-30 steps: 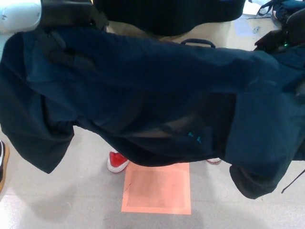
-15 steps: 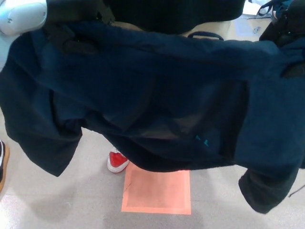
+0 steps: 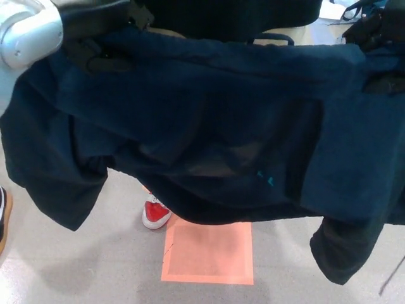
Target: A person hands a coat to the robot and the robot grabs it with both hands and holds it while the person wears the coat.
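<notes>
A dark navy coat (image 3: 209,126) hangs spread wide across the head view, its sleeves drooping at both lower corners. My left hand (image 3: 101,58) is at the coat's upper left corner, black fingers closed on the fabric below the white forearm (image 3: 28,35). At the upper right corner my right hand (image 3: 378,38) grips the other shoulder, partly hidden by cloth. The person (image 3: 221,16) stands just behind the coat in dark clothing, and one red shoe (image 3: 155,214) shows under the hem.
An orange square (image 3: 209,252) is marked on the pale floor below the coat. A dark shoe (image 3: 3,218) shows at the left edge. Bags and cables (image 3: 354,9) lie at the far right.
The coat's top edge has risen a little and the right side was pulled upward. My left forearm has come further into view. A second shoe seen under the hem is now covered.
</notes>
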